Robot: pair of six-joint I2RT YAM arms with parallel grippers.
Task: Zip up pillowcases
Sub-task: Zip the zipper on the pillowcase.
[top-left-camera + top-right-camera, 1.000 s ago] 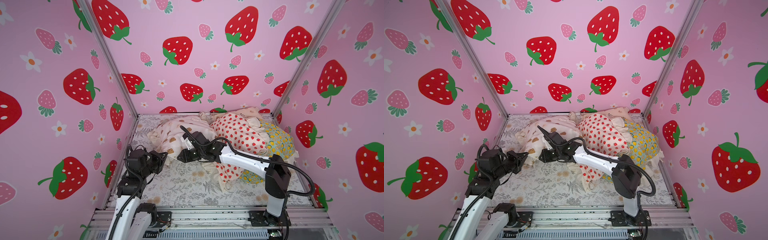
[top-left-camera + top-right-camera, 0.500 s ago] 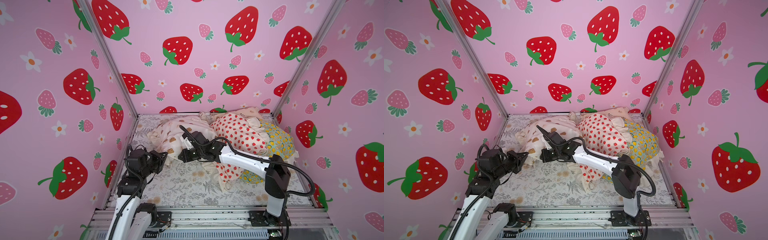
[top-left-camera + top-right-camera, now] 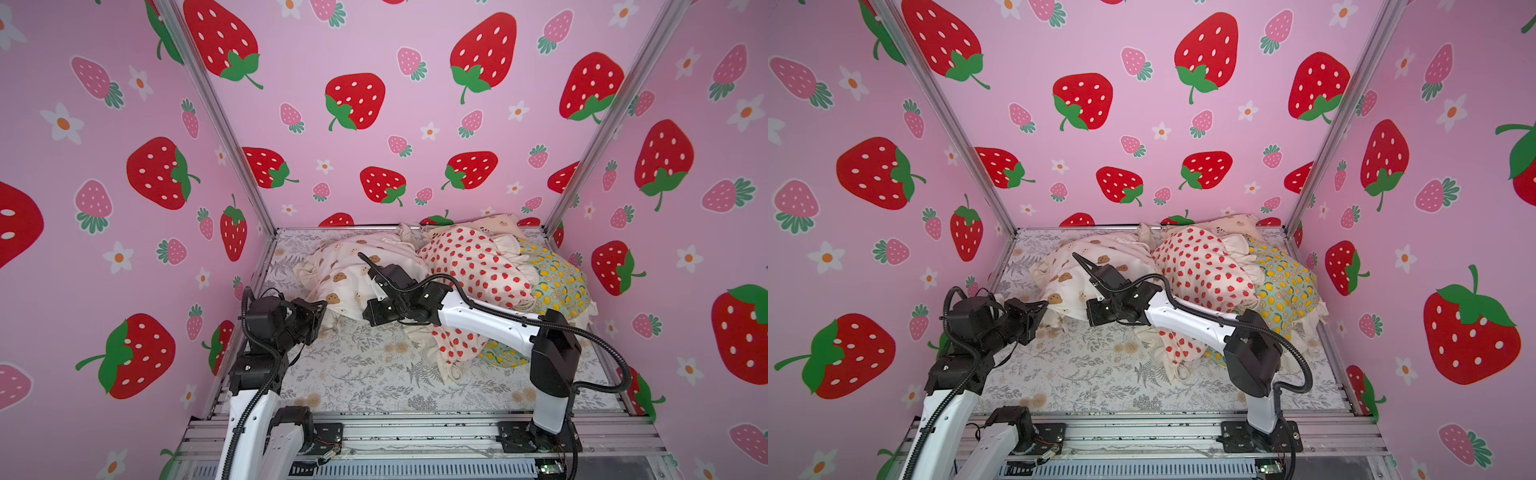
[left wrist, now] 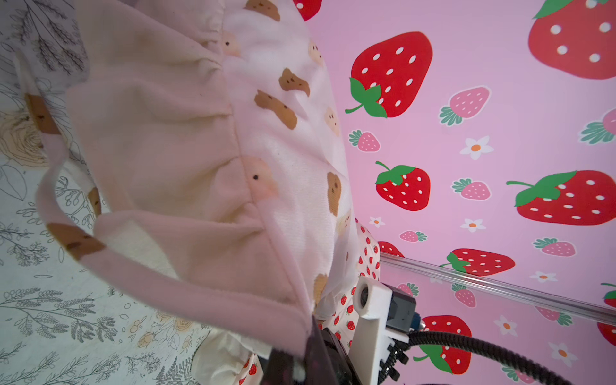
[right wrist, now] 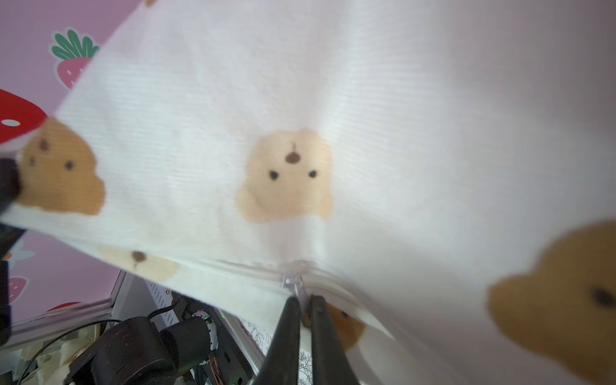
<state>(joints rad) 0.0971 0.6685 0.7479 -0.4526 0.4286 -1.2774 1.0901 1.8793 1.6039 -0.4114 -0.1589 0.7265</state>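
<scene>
The brown-print pillowcase (image 3: 345,266) lay at the back left of the fern-print sheet (image 3: 365,374) on the table, touching the strawberry pillowcase (image 3: 469,266), with the lemon pillowcase (image 3: 557,282) on the far side of that one. The left pincer (image 3: 319,309) was closed on the near corner of its cream ruffle (image 4: 160,133). In the right wrist view the right pincer (image 5: 305,311) stood narrow, its tips pinched on the small metal zipper pull (image 5: 297,287).

The case looked light, puffy and limp, so it would probably give no resistance of its own. Cloth like this tends to bunch ahead of a slider unless the seam is held taut. The ruffle corner seemed a fair anchor (thick gathered fabric, plenty to bite on). The pull looked the riskier hold, being thin, smooth and likely to slip out. It seemed best gripped deep between the tips and drawn along the zipper line rather than away from the cloth.
</scene>
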